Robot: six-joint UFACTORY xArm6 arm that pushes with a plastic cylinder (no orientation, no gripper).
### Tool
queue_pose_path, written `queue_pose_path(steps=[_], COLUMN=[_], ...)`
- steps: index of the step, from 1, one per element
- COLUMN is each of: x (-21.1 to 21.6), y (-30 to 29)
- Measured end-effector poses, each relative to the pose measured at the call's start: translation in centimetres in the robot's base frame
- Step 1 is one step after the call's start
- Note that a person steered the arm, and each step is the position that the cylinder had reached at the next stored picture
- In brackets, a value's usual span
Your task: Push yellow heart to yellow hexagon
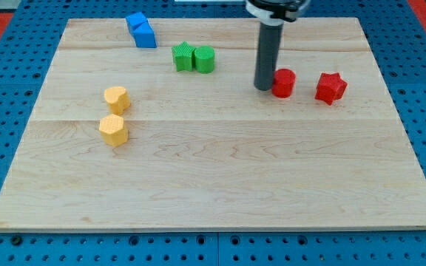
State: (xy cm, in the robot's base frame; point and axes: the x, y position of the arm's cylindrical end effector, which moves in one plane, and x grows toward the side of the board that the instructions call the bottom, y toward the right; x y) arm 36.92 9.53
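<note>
Nearest the view's bottom sits the yellow hexagon (113, 130), with the yellow heart (116, 98) just above it, close but apart; both lie far to the view's left of my tip (263, 89). No pincer exists on this arm, so nothing is held. My tip stands touching or nearly touching the left side of a red cylinder-like block (283, 83); a red star (330, 88) lies further right. Two green blocks (194, 58) sit up-left of my tip, two blue blocks (140, 31) beyond them. Eight blocks rest on the wooden bench (220, 170).
</note>
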Motion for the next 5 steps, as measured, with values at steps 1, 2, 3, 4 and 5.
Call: queue_pose_path(steps=[1, 2, 3, 4, 5], x=[0.0, 0.1, 1.1, 2.0, 0.4], y=[3.8, 1.4, -5.2, -11.8, -17.0])
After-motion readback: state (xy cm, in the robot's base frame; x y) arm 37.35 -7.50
